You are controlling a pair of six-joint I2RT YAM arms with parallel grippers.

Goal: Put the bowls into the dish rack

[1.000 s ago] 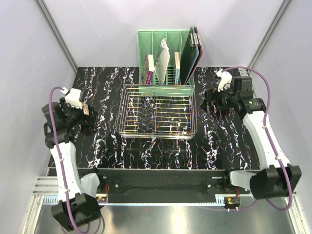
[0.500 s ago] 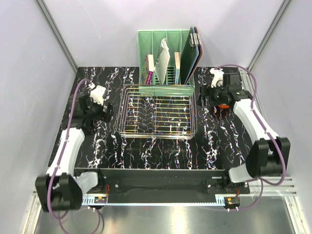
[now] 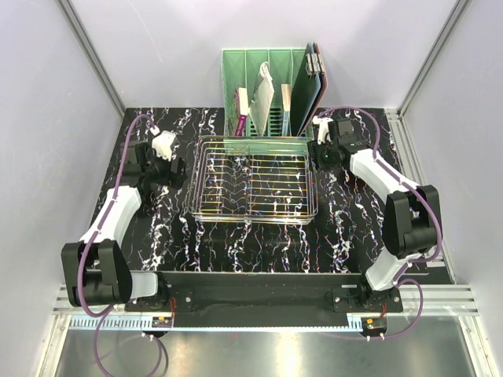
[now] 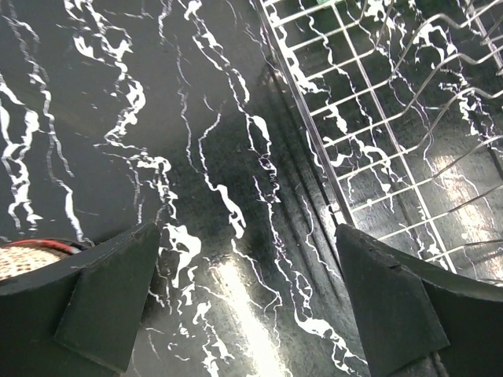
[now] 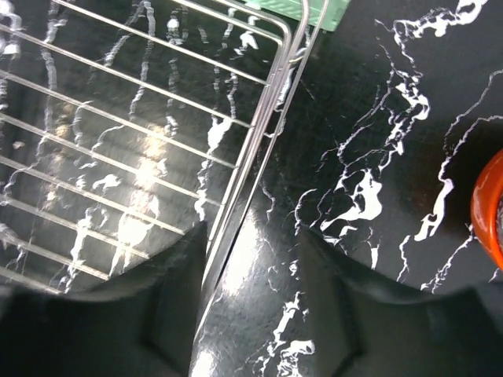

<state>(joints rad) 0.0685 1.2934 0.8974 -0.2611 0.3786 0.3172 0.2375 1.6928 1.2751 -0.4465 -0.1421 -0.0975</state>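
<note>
The chrome wire dish rack stands mid-table with no bowl showing in it. My left gripper hovers just off its left side, wide open over bare table, and the rack's left rim runs past its right finger. A patterned bowl's edge peeks in behind the left finger. My right gripper is at the rack's back right corner, jaws apart astride the rim wire, gripping nothing. An orange-red bowl's rim shows at that view's right edge. Both bowls are hidden under the arms in the top view.
A green slotted organizer with books and a dark folder stands right behind the rack. Grey walls close in the black marbled table on three sides. The arm bases sit along the near edge.
Both arms have swung inward from the table's sides to the rack's left and right edges. The right jaws have narrowed; the left jaws stayed wide.
</note>
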